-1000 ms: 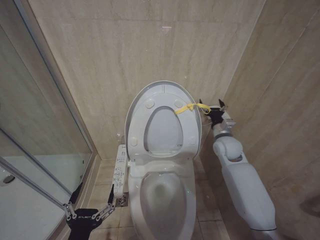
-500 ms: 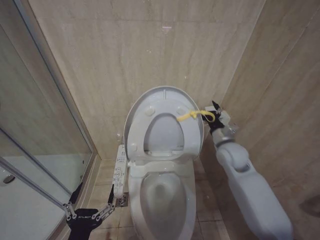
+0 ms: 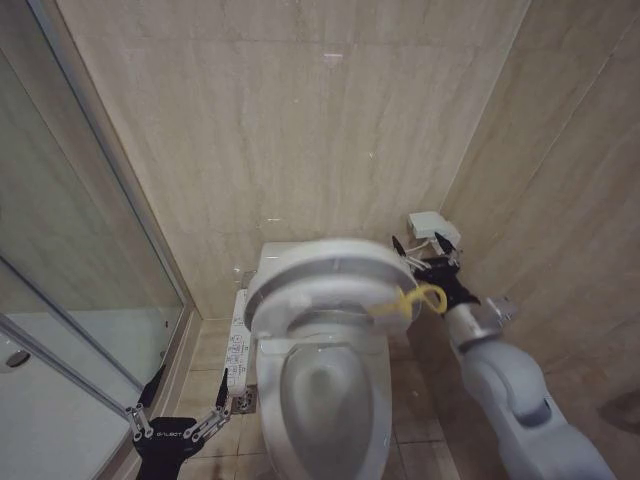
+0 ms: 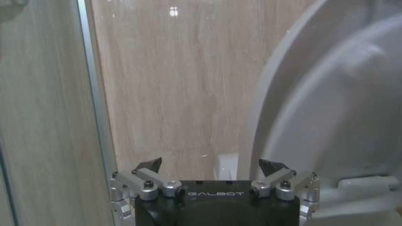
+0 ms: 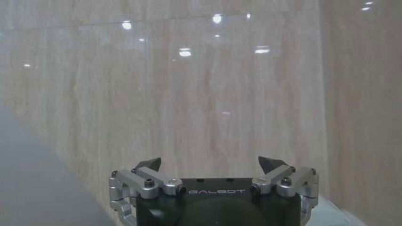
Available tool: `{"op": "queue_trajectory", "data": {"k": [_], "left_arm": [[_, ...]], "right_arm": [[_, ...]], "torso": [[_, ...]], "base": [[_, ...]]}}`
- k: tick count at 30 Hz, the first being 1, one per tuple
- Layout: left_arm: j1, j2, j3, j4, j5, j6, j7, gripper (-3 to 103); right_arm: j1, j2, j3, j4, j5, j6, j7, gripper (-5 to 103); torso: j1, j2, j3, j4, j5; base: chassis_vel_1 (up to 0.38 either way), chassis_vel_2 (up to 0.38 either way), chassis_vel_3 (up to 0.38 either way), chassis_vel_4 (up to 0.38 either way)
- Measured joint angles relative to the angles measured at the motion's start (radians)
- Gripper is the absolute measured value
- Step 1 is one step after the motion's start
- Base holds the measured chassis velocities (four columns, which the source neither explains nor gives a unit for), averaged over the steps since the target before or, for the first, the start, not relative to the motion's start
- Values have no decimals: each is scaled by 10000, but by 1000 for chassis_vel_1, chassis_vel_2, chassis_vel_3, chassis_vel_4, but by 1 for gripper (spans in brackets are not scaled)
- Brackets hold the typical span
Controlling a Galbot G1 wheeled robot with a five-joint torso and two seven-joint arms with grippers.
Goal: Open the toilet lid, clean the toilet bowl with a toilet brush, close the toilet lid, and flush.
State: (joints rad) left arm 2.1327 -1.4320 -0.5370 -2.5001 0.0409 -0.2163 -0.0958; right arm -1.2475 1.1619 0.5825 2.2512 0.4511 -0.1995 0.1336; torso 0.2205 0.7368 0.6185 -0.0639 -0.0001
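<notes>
Two pincers show. Right pincer [image 3: 422, 258], fingers spread and holding nothing, sits just beside the half-lowered toilet lid [image 3: 322, 272] rim, close to the side wall [image 3: 560, 200]. Left pincer [image 3: 178, 418], spread and empty, hangs low beside the toilet bowl [image 3: 325, 400].

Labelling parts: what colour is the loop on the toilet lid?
Yellow; the loop on the lid shows best in the head view.

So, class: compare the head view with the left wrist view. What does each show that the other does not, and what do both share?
Only the head view shows the inside of the toilet bowl, the yellow tag on the toilet lid tipped partway down, and the right claw open beside it. Only the left wrist view shows the left claw's fingers close up, spread open. Both share the left claw parked low, the toilet and the beige wall.
</notes>
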Motion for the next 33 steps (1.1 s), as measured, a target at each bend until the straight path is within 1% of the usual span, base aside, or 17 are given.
{"op": "queue_trajectory", "data": {"k": [2, 3, 6, 10, 12, 13, 16, 21, 27, 33], "left_arm": [[0, 0, 0, 0, 0, 0, 0, 100], [0, 0, 0, 0, 0, 0, 0, 100], [0, 0, 0, 0, 0, 0, 0, 100], [0, 0, 0, 0, 0, 0, 0, 100], [0, 0, 0, 0, 0, 0, 0, 100], [0, 2, -1, 0, 0, 0, 0, 100], [0, 1, 0, 1, 0, 0, 0, 100], [0, 0, 0, 0, 0, 0, 0, 100], [0, 0, 0, 0, 0, 0, 0, 100], [0, 0, 0, 1, 0, 0, 0, 100]], "right_arm": [[-587, 298, 214, 441, -150, -21, 32, 100], [-587, 298, 214, 441, -150, -21, 32, 100], [-1641, 796, 652, 964, -488, 92, 4, 100], [-2100, 1033, 847, 1103, -656, 248, -24, 100], [-2539, 1319, 1047, 1285, -803, 386, -14, 100], [-2791, 1511, 1183, 1424, -827, 421, -7, 100], [-3098, 1703, 1219, 1534, -880, 501, -1, 100], [-2987, 1598, 850, 1246, -901, 552, 8, 100], [-2816, 1333, 1019, 1018, -816, 451, 12, 100], [-3066, 1502, 1027, 1157, -803, 429, -142, 100]], "torso": [[0, 0, 0, -1, -1], [0, 0, 0, -1, -1], [0, 0, 0, -1, 0], [0, 1, 1, -2, -1], [0, 0, 1, 1, 0], [0, 0, 1, -1, 0], [1, 1, 0, -5, -1], [1, 0, 1, 2, 1], [2, -1, 2, 2, 1], [2, 0, 2, -3, 1]], "base": [[0, 0, 0, 0], [0, 0, 0, 0], [0, 0, 0, 0], [0, 0, 0, 0], [0, 0, 0, 0], [0, 0, 0, 0], [0, 0, 0, 0], [0, 0, 0, 0], [0, 0, 0, 0], [0, 0, 0, 0]]}}
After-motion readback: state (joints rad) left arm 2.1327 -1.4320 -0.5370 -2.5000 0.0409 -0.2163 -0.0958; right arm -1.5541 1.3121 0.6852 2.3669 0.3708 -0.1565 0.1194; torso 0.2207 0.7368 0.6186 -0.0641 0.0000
